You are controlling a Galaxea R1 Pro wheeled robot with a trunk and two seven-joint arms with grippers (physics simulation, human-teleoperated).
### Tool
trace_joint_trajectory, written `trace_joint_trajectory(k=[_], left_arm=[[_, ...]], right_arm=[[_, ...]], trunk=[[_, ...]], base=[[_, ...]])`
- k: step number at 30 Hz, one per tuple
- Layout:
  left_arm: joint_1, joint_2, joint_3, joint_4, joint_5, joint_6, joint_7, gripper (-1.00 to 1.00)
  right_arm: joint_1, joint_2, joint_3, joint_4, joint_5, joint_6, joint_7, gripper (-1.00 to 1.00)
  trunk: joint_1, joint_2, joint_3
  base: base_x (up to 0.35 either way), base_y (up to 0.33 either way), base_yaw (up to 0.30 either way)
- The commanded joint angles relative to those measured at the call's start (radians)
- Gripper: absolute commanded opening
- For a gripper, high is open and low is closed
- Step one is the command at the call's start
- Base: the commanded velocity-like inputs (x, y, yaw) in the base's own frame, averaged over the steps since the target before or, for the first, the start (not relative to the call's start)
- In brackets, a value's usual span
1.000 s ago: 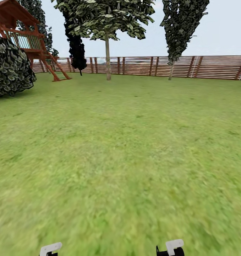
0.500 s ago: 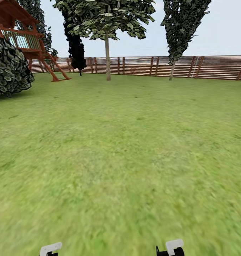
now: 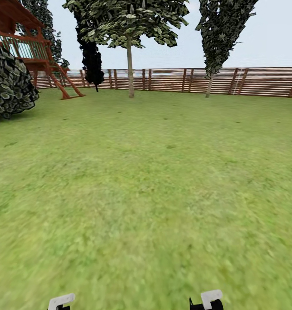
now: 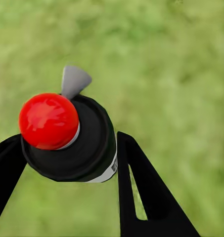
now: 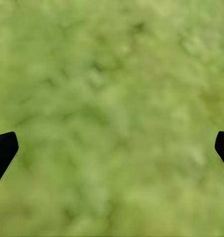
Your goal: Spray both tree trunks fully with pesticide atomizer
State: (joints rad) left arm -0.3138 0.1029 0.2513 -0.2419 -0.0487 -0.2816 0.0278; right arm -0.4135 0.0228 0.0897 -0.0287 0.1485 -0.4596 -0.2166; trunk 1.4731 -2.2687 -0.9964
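My left gripper is shut on the pesticide atomizer, a black can with a red ball top and a grey nozzle, held above blurry green grass. My right gripper hangs open over the grass floor with nothing between its black fingertips. Far ahead by the fence stands a tree with a bare pale trunk and leaves only high up. A second tall tree stands to its right.
The wide lawn runs to a brown slatted fence. A leafy bush and a red wooden play tower stand at the left, beside a dark thin-stemmed tree.
The whole head view has shifted slightly: the bush has slid toward the left edge and the fence sits a little closer. Both grippers keep their pose.
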Motion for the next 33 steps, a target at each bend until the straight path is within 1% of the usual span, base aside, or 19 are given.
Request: trace_joint_trajectory(k=[1,33], left_arm=[[-0.001,0.0,0.002,0.001,-0.005,-0.004,0.003,-1.0],[-0.001,0.0,0.002,0.001,-0.007,-0.004,0.003,-1.0]], right_arm=[[-0.001,0.0,0.008,0.001,0.006,0.0,-0.01,1.0],[-0.001,0.0,0.007,0.001,0.006,0.0,-0.01,1.0]], trunk=[[0.0,0.0,-0.001],[0.0,0.0,-0.001]], base=[[0.34,0.0,0.0],[0.34,0.0,0.0]])
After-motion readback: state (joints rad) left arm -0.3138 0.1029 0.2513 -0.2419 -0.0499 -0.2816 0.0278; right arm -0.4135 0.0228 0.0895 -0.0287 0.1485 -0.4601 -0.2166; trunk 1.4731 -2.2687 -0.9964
